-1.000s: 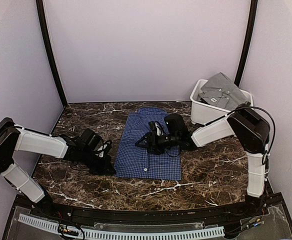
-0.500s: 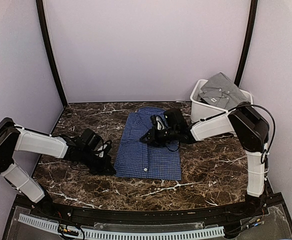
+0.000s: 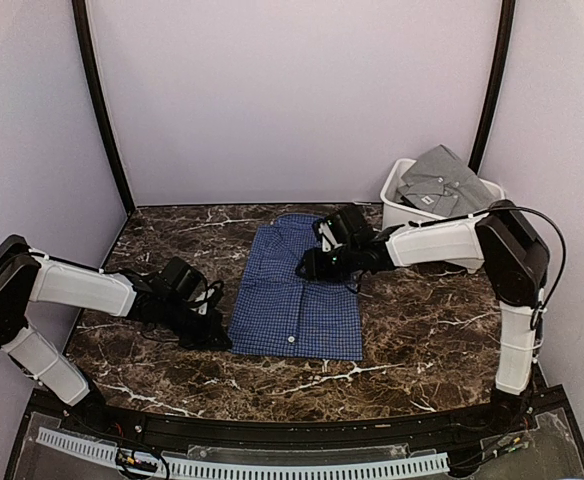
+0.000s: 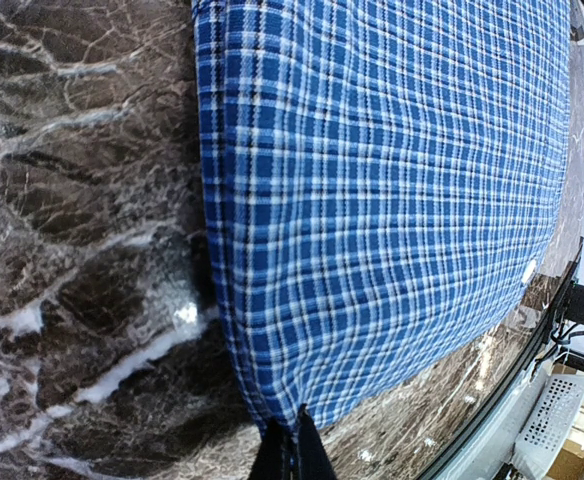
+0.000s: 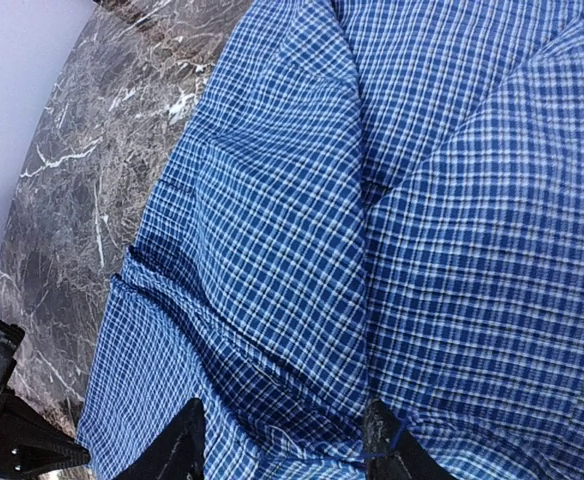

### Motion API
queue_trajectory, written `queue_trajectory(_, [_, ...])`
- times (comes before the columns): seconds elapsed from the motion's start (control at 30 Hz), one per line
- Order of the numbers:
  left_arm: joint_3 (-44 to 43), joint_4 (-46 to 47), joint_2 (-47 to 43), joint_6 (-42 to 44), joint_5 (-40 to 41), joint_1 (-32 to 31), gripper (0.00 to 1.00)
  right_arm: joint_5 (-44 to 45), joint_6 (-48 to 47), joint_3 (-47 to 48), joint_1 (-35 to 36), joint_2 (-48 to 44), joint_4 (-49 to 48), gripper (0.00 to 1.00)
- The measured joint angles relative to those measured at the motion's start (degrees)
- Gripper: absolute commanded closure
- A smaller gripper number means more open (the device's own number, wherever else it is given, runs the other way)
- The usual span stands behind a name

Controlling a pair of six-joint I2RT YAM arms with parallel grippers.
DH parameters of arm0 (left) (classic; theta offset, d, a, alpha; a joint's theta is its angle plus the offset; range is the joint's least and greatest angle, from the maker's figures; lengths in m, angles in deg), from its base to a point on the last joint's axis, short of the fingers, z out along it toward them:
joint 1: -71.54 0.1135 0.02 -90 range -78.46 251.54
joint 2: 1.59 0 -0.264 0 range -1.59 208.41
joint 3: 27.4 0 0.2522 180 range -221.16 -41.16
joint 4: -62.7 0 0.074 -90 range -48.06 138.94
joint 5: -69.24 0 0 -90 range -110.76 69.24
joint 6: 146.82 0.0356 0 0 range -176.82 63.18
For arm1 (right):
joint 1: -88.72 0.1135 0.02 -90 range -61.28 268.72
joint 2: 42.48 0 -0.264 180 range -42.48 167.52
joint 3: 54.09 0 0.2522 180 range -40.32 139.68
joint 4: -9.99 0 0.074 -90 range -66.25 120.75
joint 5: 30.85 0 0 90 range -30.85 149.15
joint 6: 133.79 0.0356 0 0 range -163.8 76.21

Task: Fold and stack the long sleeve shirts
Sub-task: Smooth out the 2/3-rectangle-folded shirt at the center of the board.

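Left gripper [image 4: 292,445] has its fingers pressed together, pinching the near left corner of the navy-blue, fine-checked cloth shirt [image 3: 287,300]. Right gripper [image 5: 282,410] hangs spread just above that shirt's middle. The shirt lies folded into a flat rectangle, collar at the far end, in the middle of the dark marble table [image 3: 422,330]. A second shirt, plain grey with a collar [image 3: 442,180], sits crumpled in the one white plastic bin [image 3: 407,228] at the far right corner. Two shirts in all.
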Motion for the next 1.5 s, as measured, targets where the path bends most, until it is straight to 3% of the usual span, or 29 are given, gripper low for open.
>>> queue_trajectory(0.1, [0.0, 0.0, 0.0, 0.0, -0.1, 0.0, 1.0, 3.2, -1.7, 0.3, 0.3, -2.7, 3.1, 0.52])
queue_trajectory(0.43, [0.0, 0.0, 0.1, 0.0, -0.6, 0.0, 1.0, 10.3, -3.4, 1.7, 6.2, -4.9, 9.9, 0.75])
queue_trajectory(0.7, [0.0, 0.0, 0.2, 0.0, -0.7, 0.0, 1.0, 12.2, -3.1, 4.0, 7.5, 1.6, 12.0, 0.77])
queue_trajectory(1.0, [0.0, 0.0, 0.2, 0.0, -0.8, 0.0, 1.0, 15.8, -3.3, 9.7, 7.2, 6.8, 15.0, 0.51])
queue_trajectory(1.27, [1.0, -1.6, -2.4, -0.1, -0.7, 0.0, 0.98, 17.5, -3.6, 3.1, 6.9, -2.3, 19.1, 0.25])
queue_trajectory(1.5, [1.8, -4.4, -5.9, 0.1, 0.2, 0.0, 0.7, 16.6, -4.2, -3.2, 6.3, -12.7, 19.1, 0.21])
